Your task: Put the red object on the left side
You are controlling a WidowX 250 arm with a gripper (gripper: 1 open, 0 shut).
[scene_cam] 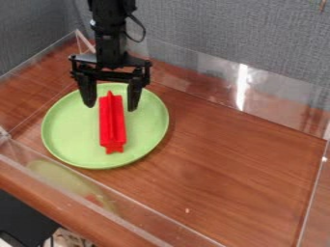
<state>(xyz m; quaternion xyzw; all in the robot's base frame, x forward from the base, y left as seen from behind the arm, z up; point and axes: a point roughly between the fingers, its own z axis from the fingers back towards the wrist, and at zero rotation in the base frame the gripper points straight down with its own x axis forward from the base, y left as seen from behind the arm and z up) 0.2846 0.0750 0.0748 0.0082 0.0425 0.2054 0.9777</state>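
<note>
Camera view from the front corner, and the first thing you notice is the two black fingers (85, 95) hanging down, spread about as wide as they look like they can go. Nothing is pinched between them. The gripper (111, 96) points straight down over the far part of the green plate (58, 130), one fingertip to each side of the red object's far end. I honestly can't tell whether the tips touch the plate or hang just above it.

The red object (112, 123) is a long thick bar with ridges down its length. It lies flat on the plate, roughly in the middle, running from the far rim area toward the near rim. Its far end sits right between the fingers, but they aren't squeezing it.

Above the fingers there's a black crossbar and then the dark arm (111, 29) going straight up, with some cabling beside it.

The plate sits on the left half of a brown wooden tabletop (233, 164). A low clear plastic wall (245, 82) runs around the table edges, catching some glare on the right side. Behind that is a grey backdrop (233, 29).
</note>
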